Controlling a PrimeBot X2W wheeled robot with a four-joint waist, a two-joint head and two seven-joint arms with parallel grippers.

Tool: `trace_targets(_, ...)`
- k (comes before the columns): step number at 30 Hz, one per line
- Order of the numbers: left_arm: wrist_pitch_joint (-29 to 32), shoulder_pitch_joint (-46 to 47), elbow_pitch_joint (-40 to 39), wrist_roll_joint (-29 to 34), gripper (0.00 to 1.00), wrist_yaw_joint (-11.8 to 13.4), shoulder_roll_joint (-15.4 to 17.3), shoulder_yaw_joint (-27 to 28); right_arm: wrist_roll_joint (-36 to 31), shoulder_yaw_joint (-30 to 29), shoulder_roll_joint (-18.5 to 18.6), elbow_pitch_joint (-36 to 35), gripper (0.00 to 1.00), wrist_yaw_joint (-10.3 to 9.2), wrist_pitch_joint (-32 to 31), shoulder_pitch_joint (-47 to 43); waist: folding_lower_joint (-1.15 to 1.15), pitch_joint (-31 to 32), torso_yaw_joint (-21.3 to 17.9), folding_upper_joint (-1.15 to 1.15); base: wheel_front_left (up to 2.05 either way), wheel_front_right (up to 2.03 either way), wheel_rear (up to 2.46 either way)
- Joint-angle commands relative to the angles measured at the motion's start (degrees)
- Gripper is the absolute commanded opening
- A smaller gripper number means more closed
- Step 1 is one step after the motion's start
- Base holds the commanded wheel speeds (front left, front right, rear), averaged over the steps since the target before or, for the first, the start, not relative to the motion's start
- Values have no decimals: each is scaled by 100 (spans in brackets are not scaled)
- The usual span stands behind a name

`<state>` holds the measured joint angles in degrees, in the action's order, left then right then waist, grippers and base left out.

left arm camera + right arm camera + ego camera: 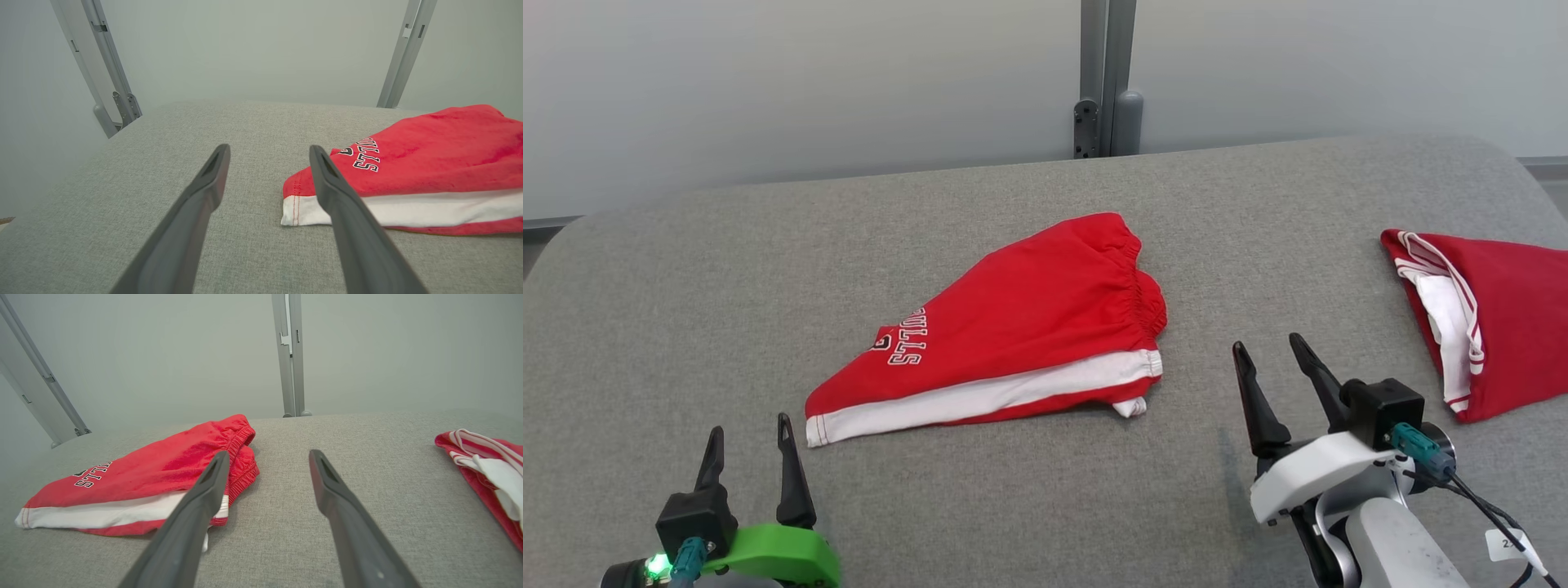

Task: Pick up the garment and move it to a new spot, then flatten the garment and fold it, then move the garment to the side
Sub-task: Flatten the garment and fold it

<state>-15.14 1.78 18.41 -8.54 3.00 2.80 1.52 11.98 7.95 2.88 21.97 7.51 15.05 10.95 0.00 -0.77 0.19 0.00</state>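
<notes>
The garment (1013,327), red shorts with a white side stripe and black-and-white lettering, lies folded in half near the middle of the grey table (727,269). Its elastic waistband points to the back right and its leg hem to the front left. My left gripper (749,433) stands open at the front left, just short of the hem, with nothing between its fingers. In the left wrist view the garment (429,163) lies right of the left gripper (269,153). My right gripper (1266,347) is open and empty, right of the waistband. The right wrist view has the garment (155,473) left of the right gripper (267,457).
A second red-and-white garment (1494,318) lies folded at the table's right edge, also seen as the red-and-white garment (486,473) in the right wrist view. A grey post (1107,82) rises behind the table against a pale wall. Bare grey cloth surrounds the shorts.
</notes>
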Motion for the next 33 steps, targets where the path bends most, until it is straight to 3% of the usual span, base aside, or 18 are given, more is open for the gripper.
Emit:
trace_targets(1, 4, -65, 8, -10, 100, -41, 22, -17, 24, 29, 8, 12, 100, -6, 16, -56, 0, -12, 10, 0, 0, 0, 0)
trace_targets(14, 4, 376, 227, -322, 100, -193, 22, -532, 64, 430, 10, 463, 100, -5, 16, 353, 0, -662, 196, 0, 0, 0, 0)
trace_targets(33, 4, 912, 429, -655, 100, -102, 22, -967, 332, 752, 96, 1050, 100, -6, 16, 1071, 0, -1441, 454, 0, 0, 0, 0)
